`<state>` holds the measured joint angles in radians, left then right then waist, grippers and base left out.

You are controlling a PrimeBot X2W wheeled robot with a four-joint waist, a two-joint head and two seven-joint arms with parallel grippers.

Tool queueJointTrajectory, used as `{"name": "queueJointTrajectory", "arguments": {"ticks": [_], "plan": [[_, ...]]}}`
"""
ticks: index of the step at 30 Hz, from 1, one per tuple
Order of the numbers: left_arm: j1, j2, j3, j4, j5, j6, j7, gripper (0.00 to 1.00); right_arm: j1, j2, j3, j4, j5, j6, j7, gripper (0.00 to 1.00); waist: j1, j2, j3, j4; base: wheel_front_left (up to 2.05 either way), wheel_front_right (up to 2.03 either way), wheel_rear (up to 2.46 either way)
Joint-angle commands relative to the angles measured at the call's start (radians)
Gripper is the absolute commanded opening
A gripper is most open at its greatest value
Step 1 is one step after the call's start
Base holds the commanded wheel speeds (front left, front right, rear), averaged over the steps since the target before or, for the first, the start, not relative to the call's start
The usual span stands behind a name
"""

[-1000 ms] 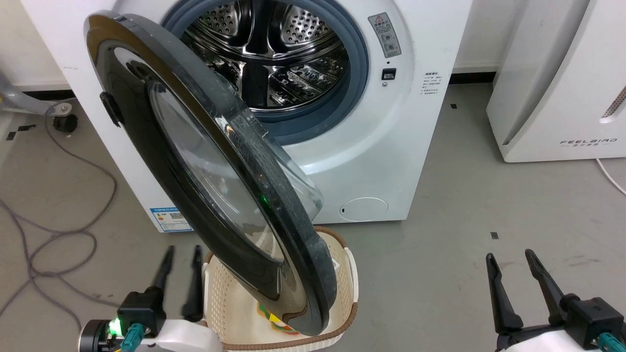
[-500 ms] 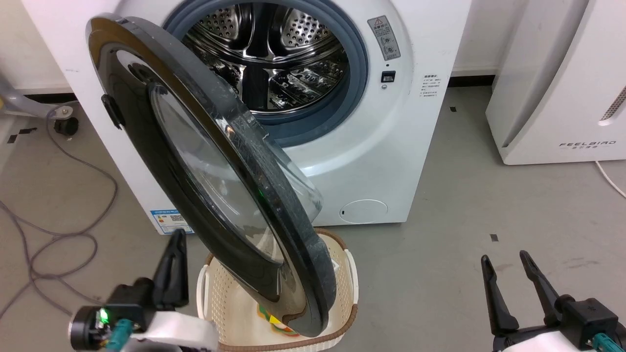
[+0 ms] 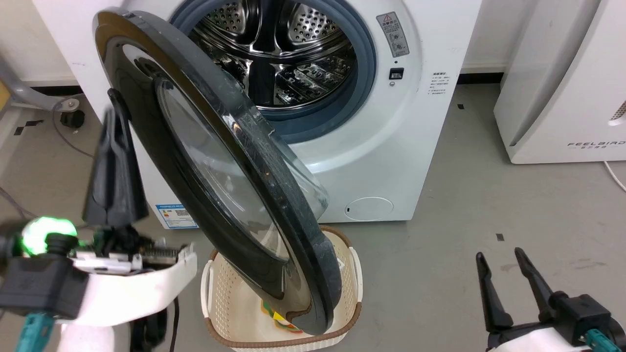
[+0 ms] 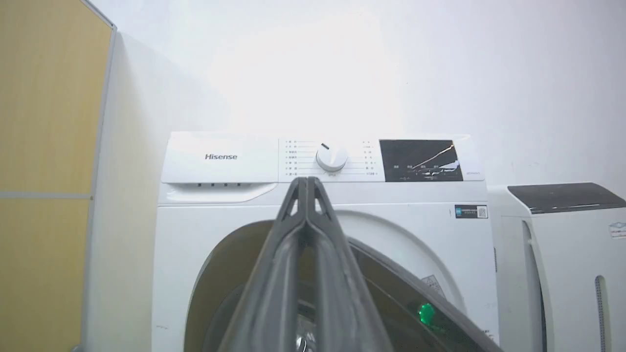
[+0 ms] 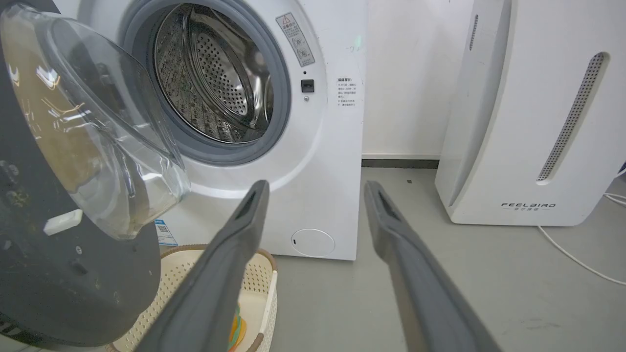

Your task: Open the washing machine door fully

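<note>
The washing machine (image 3: 371, 146) is white, with a steel drum (image 3: 279, 54) showing behind a grey gasket. Its washing machine door (image 3: 215, 161), round and glossy black with a bulging glass window, stands partly open and swings out toward me. My left gripper (image 3: 116, 115) is raised at the door's left rim, fingers shut on nothing; whether it touches the door I cannot tell. In the left wrist view the shut left gripper (image 4: 307, 180) points at the control panel above the door (image 4: 230, 274). My right gripper (image 3: 499, 264) hangs open low on the right, away from the door (image 5: 58, 274).
A cream laundry basket (image 3: 220, 303) stands on the floor under the door's lower edge. A white FEELBIRD appliance (image 3: 562, 88) stands to the right of the washer. A castor (image 3: 73, 117) and a cable lie on the floor at the left. A yellow panel (image 4: 44, 146) flanks the washer.
My left gripper shut its fingers and rose from above the floor beside the basket up along the door's left side. The head camera shifted slightly. The right gripper stays as it was.
</note>
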<state>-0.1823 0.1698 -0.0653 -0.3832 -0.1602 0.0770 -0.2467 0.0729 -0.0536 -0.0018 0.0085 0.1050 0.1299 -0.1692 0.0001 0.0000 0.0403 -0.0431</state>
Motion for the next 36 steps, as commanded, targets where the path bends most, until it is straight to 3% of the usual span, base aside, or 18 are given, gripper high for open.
{"name": "queueJointTrajectory", "arguments": {"ticks": [1, 7, 18, 27, 36], "plan": [[-0.02, 0.002, -0.005, -0.016, 0.007, 0.0, 0.004, 0.0, -0.016, 0.003, 0.004, 0.003, -0.001, 0.001, 0.0, 1.0, -0.0001, 0.0, 0.001, 0.0, 0.0, 0.0, 0.0], [-0.126, -0.034, -0.086, -0.116, 0.005, -0.017, 0.039, 0.0, -0.022, 0.003, 0.011, 0.007, -0.018, 0.001, 0.008, 1.0, -0.0001, 0.0, 0.0, 0.001, 0.0, 0.0, 0.0], [-0.168, -0.1, -0.379, -0.139, -0.058, -0.065, 0.189, 0.0, -0.017, 0.003, 0.008, 0.015, -0.023, 0.001, 0.01, 1.0, -0.0001, 0.0, -0.006, -0.002, 0.0, 0.0, 0.0], [-0.122, -0.113, -0.574, -0.047, -0.129, -0.062, 0.331, 0.0, -0.011, 0.003, 0.011, 0.024, -0.011, 0.001, 0.013, 1.0, -0.0001, 0.0, -0.01, 0.005, 0.0, 0.0, 0.0], [-0.026, -0.084, -0.642, 0.106, -0.123, -0.027, 0.43, 0.0, -0.01, 0.003, 0.016, 0.031, -0.01, 0.001, 0.017, 1.0, -0.0001, 0.0, -0.006, -0.004, 0.0, 0.0, 0.0]]}}
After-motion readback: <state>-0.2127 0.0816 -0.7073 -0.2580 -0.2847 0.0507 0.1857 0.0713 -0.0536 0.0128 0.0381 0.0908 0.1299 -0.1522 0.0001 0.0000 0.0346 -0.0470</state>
